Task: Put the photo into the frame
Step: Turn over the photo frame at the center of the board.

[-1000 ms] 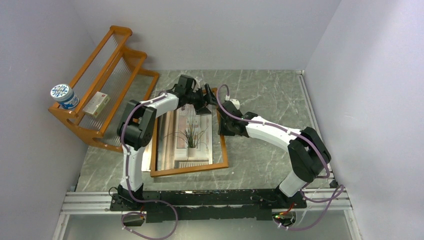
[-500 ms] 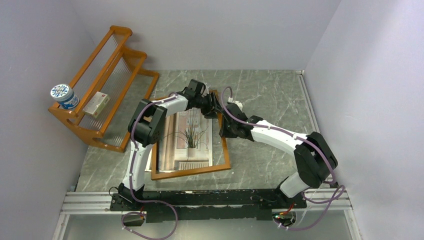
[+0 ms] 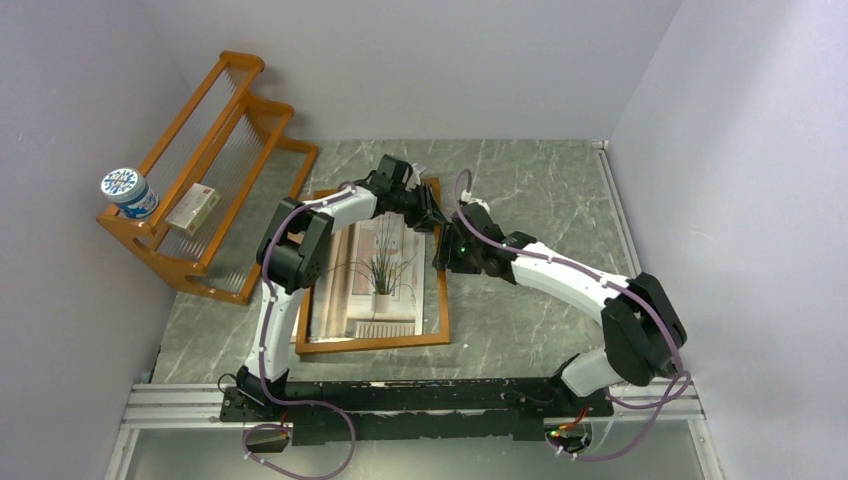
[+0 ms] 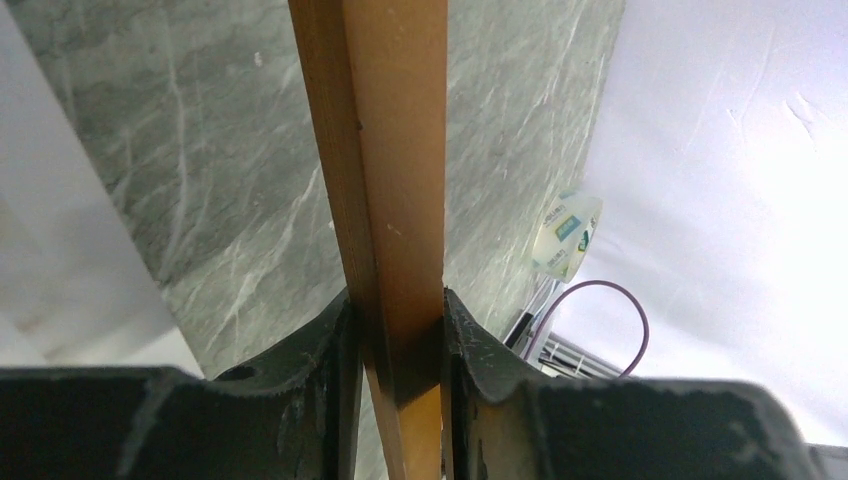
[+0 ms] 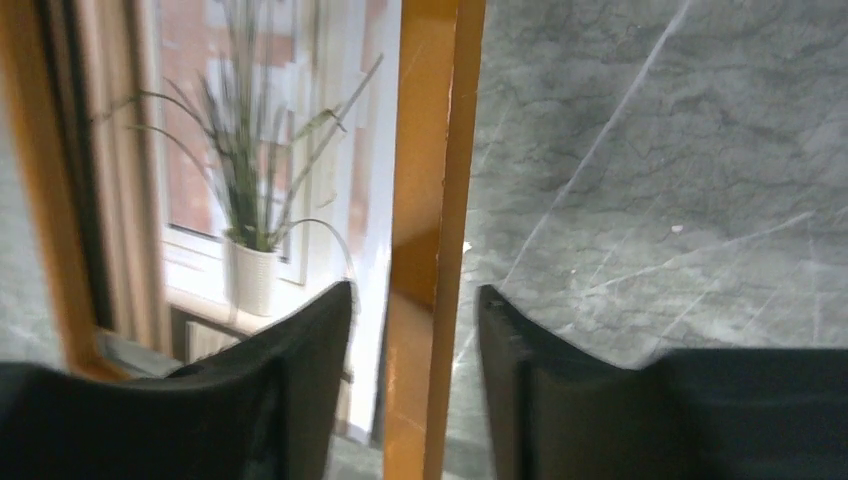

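Note:
The frame (image 3: 375,343), a thin orange-brown wooden rectangle, lies at the table's centre around the photo (image 3: 380,270), a print of a spiky potted plant. My left gripper (image 3: 428,218) is at the frame's far right corner. In the left wrist view both fingers press on a rail of the frame (image 4: 390,150), so the left gripper (image 4: 395,300) is shut on it. My right gripper (image 3: 445,255) straddles the right rail. In the right wrist view that gripper (image 5: 415,295) stands open, with gaps either side of the frame (image 5: 435,150). The photo (image 5: 250,180) shows to the rail's left.
An orange wooden shelf rack (image 3: 215,160) stands at the back left with a blue-white can (image 3: 128,192) and a small box (image 3: 193,208) on it. A white sheet edge (image 3: 297,322) pokes out under the frame's left rail. Walls close in on three sides.
The left gripper came in and shut on the frame's far corner. The right gripper's jaws opened off the right rail. The frame's near end swung a little to the left.

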{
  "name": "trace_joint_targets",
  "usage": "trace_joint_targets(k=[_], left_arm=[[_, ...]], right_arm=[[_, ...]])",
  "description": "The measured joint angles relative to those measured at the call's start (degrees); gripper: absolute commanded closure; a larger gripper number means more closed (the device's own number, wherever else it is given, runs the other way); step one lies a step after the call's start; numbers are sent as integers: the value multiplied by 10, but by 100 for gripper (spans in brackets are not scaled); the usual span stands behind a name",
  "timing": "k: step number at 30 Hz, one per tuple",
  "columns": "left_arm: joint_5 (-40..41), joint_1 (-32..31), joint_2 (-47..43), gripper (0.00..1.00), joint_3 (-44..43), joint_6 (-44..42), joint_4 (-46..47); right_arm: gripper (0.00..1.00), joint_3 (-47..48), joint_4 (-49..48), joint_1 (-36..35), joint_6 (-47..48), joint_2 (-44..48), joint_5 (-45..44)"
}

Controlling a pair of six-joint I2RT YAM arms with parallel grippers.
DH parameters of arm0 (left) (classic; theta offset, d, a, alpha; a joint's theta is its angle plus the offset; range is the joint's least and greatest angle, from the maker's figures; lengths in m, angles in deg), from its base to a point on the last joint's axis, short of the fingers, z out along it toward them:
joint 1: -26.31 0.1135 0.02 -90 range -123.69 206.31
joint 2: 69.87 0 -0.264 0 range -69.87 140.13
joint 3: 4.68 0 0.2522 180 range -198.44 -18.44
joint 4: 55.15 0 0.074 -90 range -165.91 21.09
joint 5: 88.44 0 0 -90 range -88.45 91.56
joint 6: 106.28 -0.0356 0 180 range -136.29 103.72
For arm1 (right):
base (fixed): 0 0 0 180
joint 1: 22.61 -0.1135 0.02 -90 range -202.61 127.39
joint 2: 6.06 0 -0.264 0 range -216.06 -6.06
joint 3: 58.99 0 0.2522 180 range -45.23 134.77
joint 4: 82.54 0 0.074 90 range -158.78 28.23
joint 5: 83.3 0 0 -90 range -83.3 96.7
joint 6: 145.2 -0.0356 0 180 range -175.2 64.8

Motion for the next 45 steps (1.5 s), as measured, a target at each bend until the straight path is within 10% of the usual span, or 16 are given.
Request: trace_joint_targets(k=[9, 24, 45], left_arm=[[5, 1, -22, 97, 0, -9, -56], [92, 1, -219, 97, -78, -42, -284], [58, 2, -327, 97, -201, -49, -342]], right_arm=[[10, -12, -33, 75, -2, 102, 84], [6, -23, -142, 132, -28, 135, 297], [16, 25, -419, 132, -214, 123, 518]])
